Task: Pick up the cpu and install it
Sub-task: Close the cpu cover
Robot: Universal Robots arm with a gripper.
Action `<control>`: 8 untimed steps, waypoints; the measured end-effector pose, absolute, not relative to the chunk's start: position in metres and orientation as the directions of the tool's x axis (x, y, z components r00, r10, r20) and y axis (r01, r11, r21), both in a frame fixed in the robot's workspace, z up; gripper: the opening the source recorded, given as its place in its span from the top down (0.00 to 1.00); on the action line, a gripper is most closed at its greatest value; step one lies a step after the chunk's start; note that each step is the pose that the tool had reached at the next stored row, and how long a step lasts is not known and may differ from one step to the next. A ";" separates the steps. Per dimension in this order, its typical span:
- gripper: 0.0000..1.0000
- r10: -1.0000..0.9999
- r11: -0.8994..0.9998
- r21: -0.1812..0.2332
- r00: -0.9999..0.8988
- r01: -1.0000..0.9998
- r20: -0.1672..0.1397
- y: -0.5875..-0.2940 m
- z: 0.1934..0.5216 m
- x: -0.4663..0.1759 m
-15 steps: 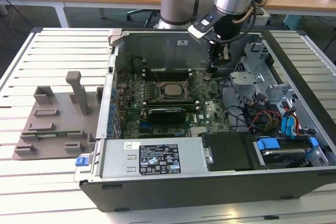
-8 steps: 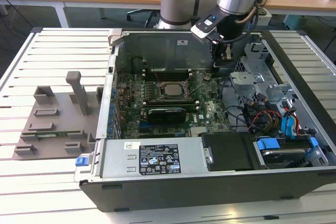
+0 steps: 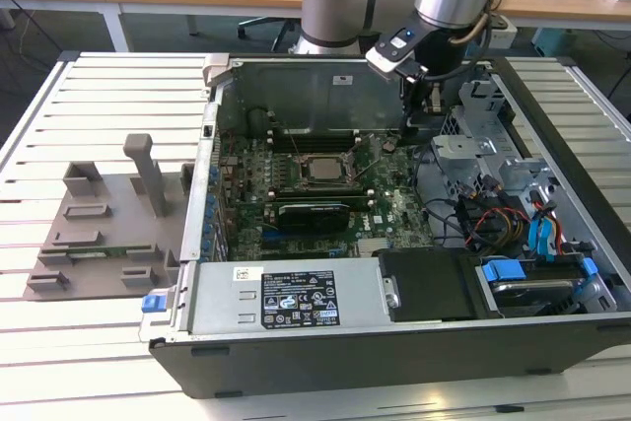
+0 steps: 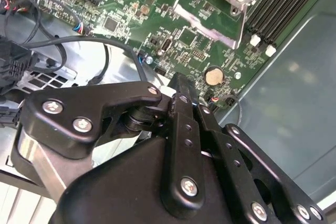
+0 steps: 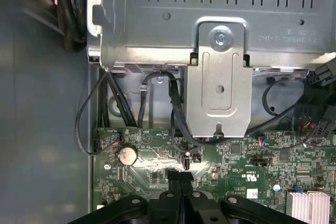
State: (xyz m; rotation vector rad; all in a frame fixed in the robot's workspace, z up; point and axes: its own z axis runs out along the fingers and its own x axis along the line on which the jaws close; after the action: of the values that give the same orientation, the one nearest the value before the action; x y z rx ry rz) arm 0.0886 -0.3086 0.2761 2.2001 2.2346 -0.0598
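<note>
Exterior view: the cpu [image 3: 321,169], a small flat square chip w/ silvery-white top, lies level in the black socket frame [image 3: 303,173] approx. mid-motherboard [image 3: 394,216]. Memory slots [image 3: 296,141] run at its 12 o'clock. A long black card [image 3: 311,210] sits at its 6 o'clock.

You are seeing a green motherboard [image 3: 394,212]; the cpu [image 3: 321,169] is gleaming silvery-white; the gripper [image 5: 181,176] is showing black; the bench [image 3: 89,342] is showing white slats.
</note>
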 end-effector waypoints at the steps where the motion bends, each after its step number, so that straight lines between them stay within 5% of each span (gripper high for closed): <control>1: 0.89 0.999 0.015 -0.024 -0.016 1.000 -0.030 -0.309 0.276 0.091; 8: 0.89 0.999 0.015 -0.024 -0.016 1.000 -0.030 -0.309 0.275 0.103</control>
State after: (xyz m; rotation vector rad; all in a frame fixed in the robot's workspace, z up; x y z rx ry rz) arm 0.1032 -0.3087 0.2752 2.2003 2.2345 -0.0597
